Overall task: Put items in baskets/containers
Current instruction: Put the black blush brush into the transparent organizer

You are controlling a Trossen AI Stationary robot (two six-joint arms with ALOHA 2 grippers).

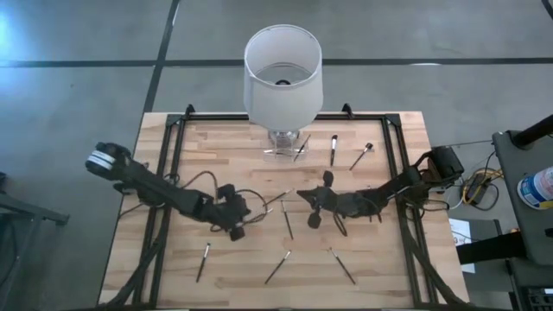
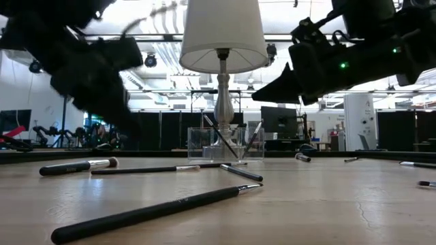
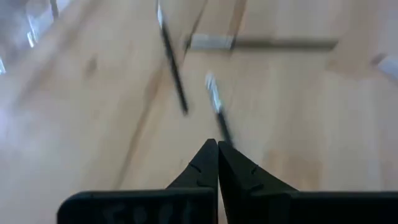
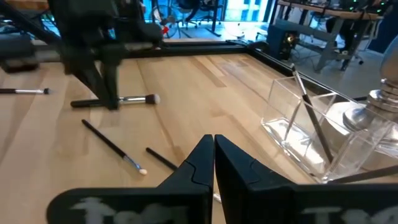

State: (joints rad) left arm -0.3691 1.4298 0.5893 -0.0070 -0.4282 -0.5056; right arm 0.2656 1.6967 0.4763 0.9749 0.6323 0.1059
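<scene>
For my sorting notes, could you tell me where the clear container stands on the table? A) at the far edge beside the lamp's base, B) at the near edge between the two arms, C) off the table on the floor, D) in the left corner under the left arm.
A: the clear container stands at the table's far edge right beside the lamp, with brushes already leaning inside it.
</scene>
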